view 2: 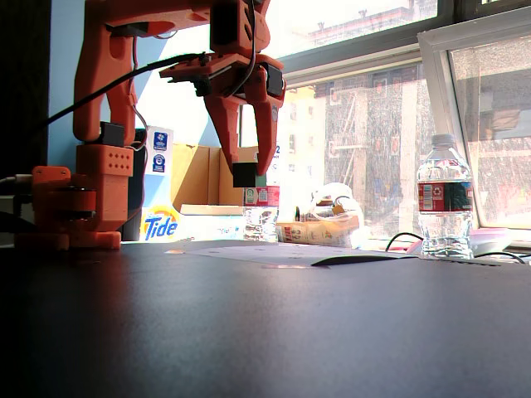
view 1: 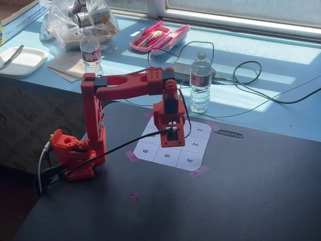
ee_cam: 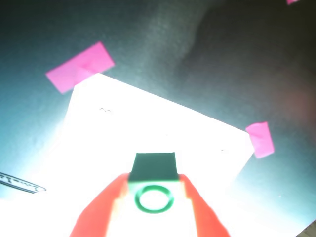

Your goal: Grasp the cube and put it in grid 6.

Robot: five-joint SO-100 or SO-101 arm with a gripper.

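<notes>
The cube [ee_cam: 154,166] sits pinched between my red fingers [ee_cam: 103,212], its ring-marked face towards the wrist camera. My gripper [view 2: 245,176] is shut on it and holds it well above the dark table. Against the bright window the cube [view 2: 244,174] looks like a dark block at the fingertips. In a fixed view from above, my gripper [view 1: 173,136] hangs over the middle of the white numbered grid. Grid 6 [view 1: 166,156] lies just in front of it, in the near row between cells 9 and 3. In the wrist view the paper is washed out white and no numbers can be read.
Pink tape [view 1: 198,171] pins the paper's corners. A water bottle [view 1: 200,83] stands behind the grid, a second bottle [view 1: 91,52] and a pink case [view 1: 159,36] on the blue ledge. Black cables [view 1: 251,90] trail there. A small label [view 1: 228,133] lies right of the grid.
</notes>
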